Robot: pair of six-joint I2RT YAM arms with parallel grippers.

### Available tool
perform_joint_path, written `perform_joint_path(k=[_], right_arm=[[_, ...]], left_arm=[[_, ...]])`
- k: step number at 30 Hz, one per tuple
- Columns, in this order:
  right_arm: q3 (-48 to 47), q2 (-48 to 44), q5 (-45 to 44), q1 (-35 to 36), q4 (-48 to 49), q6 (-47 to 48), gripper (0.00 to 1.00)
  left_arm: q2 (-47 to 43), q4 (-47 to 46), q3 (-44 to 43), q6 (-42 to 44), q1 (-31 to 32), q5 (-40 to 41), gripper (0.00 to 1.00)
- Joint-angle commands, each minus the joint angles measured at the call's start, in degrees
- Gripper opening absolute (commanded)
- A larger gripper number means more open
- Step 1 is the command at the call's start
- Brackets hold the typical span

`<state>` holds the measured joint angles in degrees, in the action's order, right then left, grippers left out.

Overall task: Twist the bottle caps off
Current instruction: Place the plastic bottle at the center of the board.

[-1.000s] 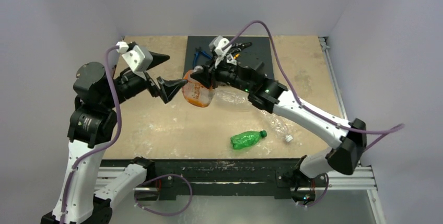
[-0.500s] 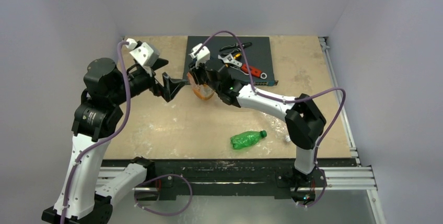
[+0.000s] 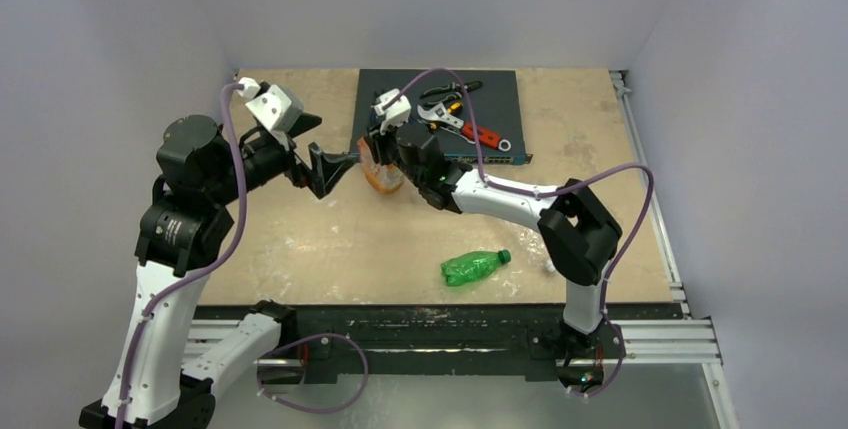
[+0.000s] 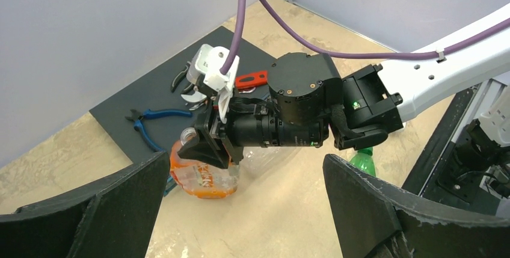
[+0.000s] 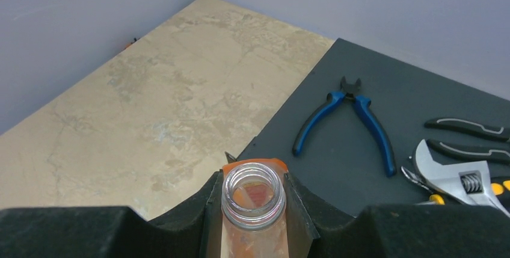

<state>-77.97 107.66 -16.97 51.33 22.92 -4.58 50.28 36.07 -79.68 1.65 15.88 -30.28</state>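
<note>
One uncapped bottle (image 5: 252,219) sits clamped in the right gripper (image 4: 210,150); left gripper (image 3: 322,147) gapes empty. Released tilted, it could topple.

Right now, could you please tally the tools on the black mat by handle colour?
Blue-handled pliers: 1
Black-handled pliers: 1
Red-handled wrench: 1
Yellow-marked tool, mostly hidden under the wrench: 1
Total: 4
</note>
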Motion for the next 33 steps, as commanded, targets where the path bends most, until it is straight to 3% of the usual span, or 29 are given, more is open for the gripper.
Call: perform_joint_path(k=[1,4,12,21,24,33], right_arm=[[1.05,0.81,2.08,0.17,2.8,-2.84,0.03],[0.8,1.67,1.55,0.17,2.53,-2.98,0.1],[0.03,3.58,-0.04,0.17,1.7,-1.49,0.45],[2.82,1.54,-0.26,0.26,2.87,-1.48,0.67],[2.65,0.69,-0.06,0.27,2.35,-1.33,0.84],[-1.12,-3.76,-0.97,0.33,-3.42,-0.68,0.98]], left_arm=[[-0.5,-2.91,1.04,-0.02,-0.06,-1.87,1.0],[-1.17,-4.88,1.94,-0.57,-0.06,-2.43,1.0],[-1.96,-4.89,2.39,0.37,-0.06,-1.39,1.0],[-1.99,-5.39,2.68,0.92,-0.06,-2.09,1.0],[-2.16,-6.11,3.2,0.46,-0.06,-1.75,1.0],[-1.97,-6.79,3.38,-0.41,-0.06,-1.62,1.0]])
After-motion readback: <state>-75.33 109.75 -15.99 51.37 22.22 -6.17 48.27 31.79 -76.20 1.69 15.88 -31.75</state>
